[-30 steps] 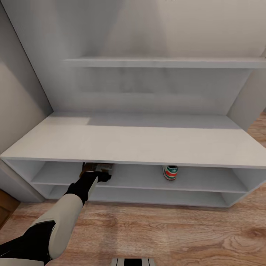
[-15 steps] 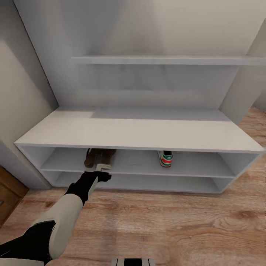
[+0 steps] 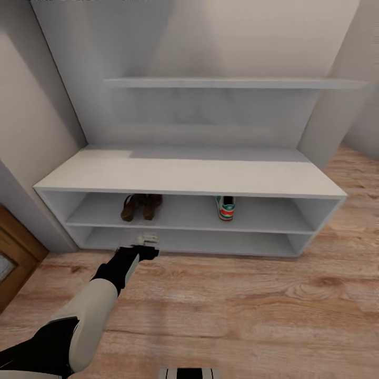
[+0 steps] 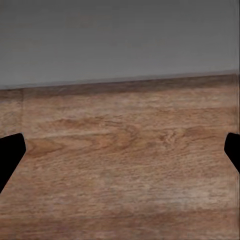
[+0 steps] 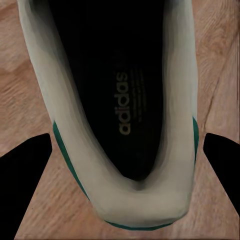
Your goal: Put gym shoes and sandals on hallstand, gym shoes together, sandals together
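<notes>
The two sandals (image 3: 140, 207) lie side by side toward the left end of the rack's (image 3: 189, 179) upper low shelf, one trainer (image 3: 226, 207) right of them. The left pincer (image 3: 145, 243) hangs empty, fingers apart, over the floor (image 3: 252, 305). The right pincer (image 5: 125, 165), fingers apart, straddles the second trainer (image 5: 120, 100) lengthwise; whether it grips, I cannot tell

White forearm shell (image 3: 87, 316), black wrist (image 3: 118, 266)

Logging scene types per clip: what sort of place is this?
Likely a home entry corridor: a pale grey shoe rack against the wall holding sandals and a trainer, on wood-plank floor.
</notes>
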